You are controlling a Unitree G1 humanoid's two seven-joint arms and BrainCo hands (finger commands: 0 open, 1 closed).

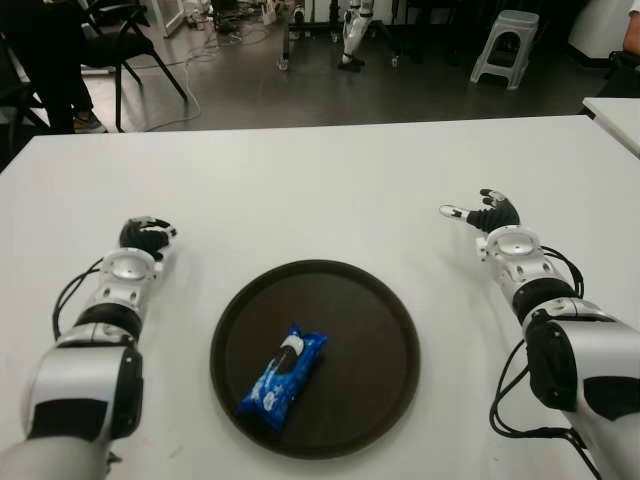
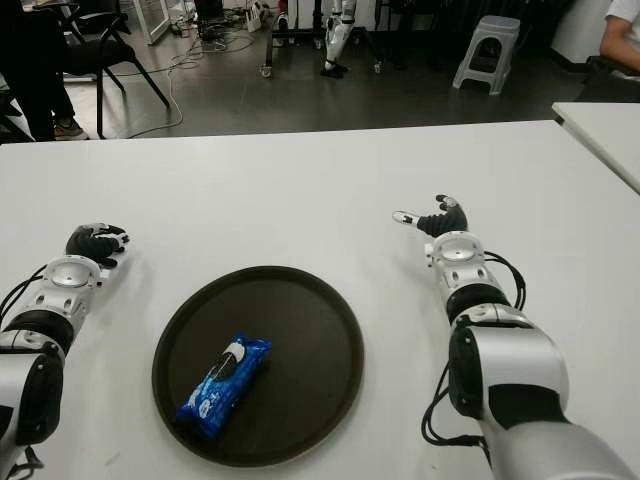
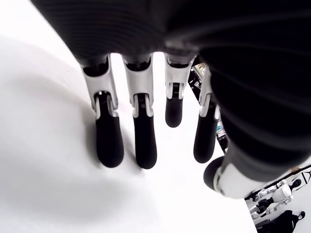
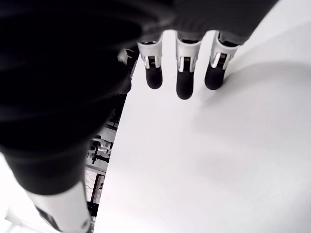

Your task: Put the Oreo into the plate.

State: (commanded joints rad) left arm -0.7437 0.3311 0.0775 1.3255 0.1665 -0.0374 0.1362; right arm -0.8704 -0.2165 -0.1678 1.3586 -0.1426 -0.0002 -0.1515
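Left eye view: the Oreo [image 1: 283, 377], a blue pack, lies inside the dark plate [image 1: 385, 330] on the white table [image 1: 320, 190], tilted, toward the plate's left half. The left hand [image 1: 146, 237] shows left of the plate, the right hand [image 1: 486, 213] to the right and farther back, thumb stretched out sideways.

Left wrist view: the left fingers [image 3: 108, 141] hang straight and loose over the table, holding nothing.

Right wrist view: the right fingers [image 4: 184, 80] likewise extend, released, empty.
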